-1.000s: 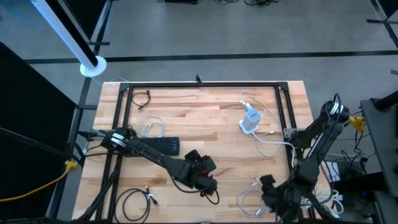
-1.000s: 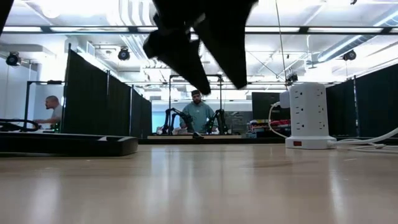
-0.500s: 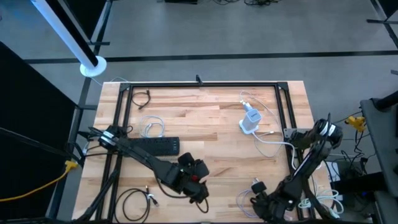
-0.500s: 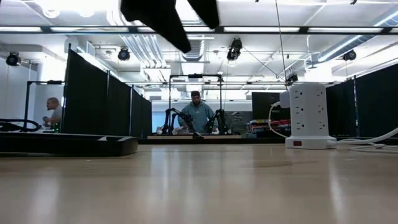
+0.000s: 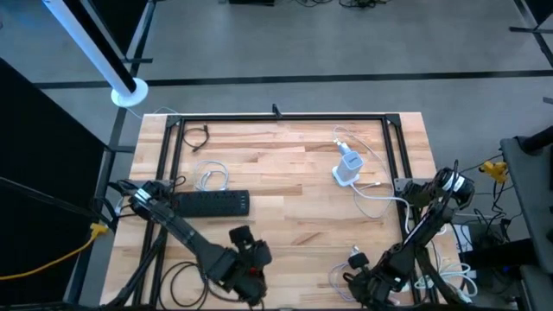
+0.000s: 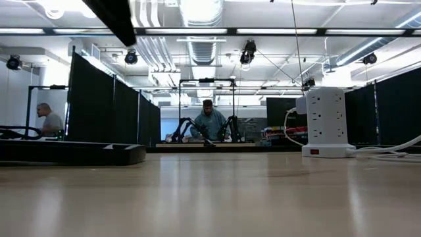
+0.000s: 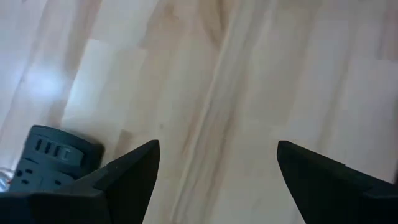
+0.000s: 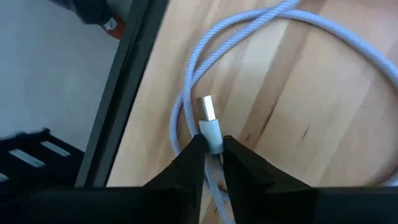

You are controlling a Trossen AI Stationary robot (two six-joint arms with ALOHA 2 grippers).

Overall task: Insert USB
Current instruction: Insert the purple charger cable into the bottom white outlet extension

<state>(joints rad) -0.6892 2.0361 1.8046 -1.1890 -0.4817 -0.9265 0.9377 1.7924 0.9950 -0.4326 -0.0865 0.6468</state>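
Note:
A white USB cable (image 8: 249, 28) lies in loops on the wooden table near its near right corner (image 5: 346, 275). Its plug, with a white housing and metal tip (image 8: 206, 107), is between the fingers of my right gripper (image 8: 212, 146), which is shut on it (image 5: 356, 278). A white power tower (image 5: 348, 164) stands upright on its base at the far right (image 6: 325, 122). My left gripper (image 7: 217, 162) hangs open over bare wood near the near edge (image 5: 251, 275), holding nothing. My right gripper pinches the plug's white housing (image 8: 213, 132) between its two fingertips, behind the metal tip. The tip sticks out past the fingers. The cable runs back under the fingers. Whether the plug is clear of the table I cannot tell.
A black power strip (image 5: 212, 203) lies at the left (image 6: 72, 153). Black cables lie at the far left (image 5: 197, 136) and near left (image 5: 186, 278), another white cable (image 5: 212, 175) beside the strip. A black frame (image 5: 285, 118) rims the table. People stand in the room behind (image 6: 209, 122).
My left gripper has swung toward the table's near edge and left, partly leaving the top of the low view. My right gripper has moved a little toward the left and near edge, onto the white cable coil.

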